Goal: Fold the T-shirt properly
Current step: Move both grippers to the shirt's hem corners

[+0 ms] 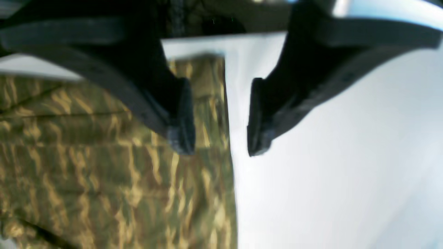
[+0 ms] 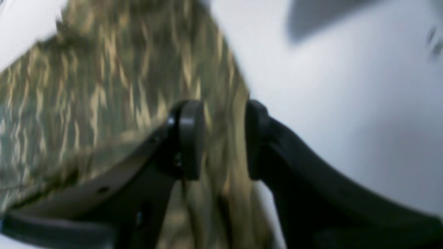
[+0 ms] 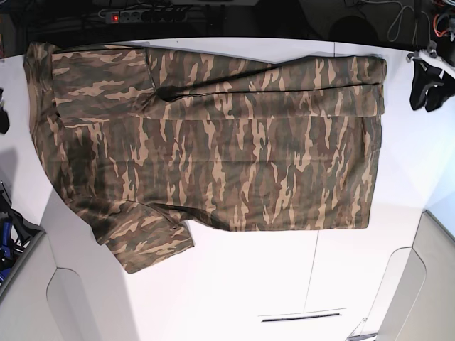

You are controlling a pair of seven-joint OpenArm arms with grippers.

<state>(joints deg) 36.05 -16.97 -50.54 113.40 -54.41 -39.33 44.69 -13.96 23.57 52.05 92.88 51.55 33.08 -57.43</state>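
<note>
The camouflage T-shirt (image 3: 213,149) lies spread flat on the white table (image 3: 242,284), hem to the right, one sleeve (image 3: 146,241) sticking out at the lower left. Its far long edge (image 3: 284,82) is folded over onto the body. My left gripper (image 3: 426,85) is off the cloth by the shirt's far right corner. In the left wrist view it (image 1: 219,136) is open and empty, over the edge of the shirt (image 1: 104,155). My right gripper (image 3: 2,117) shows only at the left edge of the base view. In the blurred right wrist view it (image 2: 221,138) is open, with the cloth (image 2: 104,86) showing behind the gap.
A power strip (image 3: 138,14) and cables (image 3: 426,21) lie behind the table's far edge. Blue-and-black gear (image 3: 8,238) sits at the left edge. Grey panels (image 3: 426,284) flank the table's near corners.
</note>
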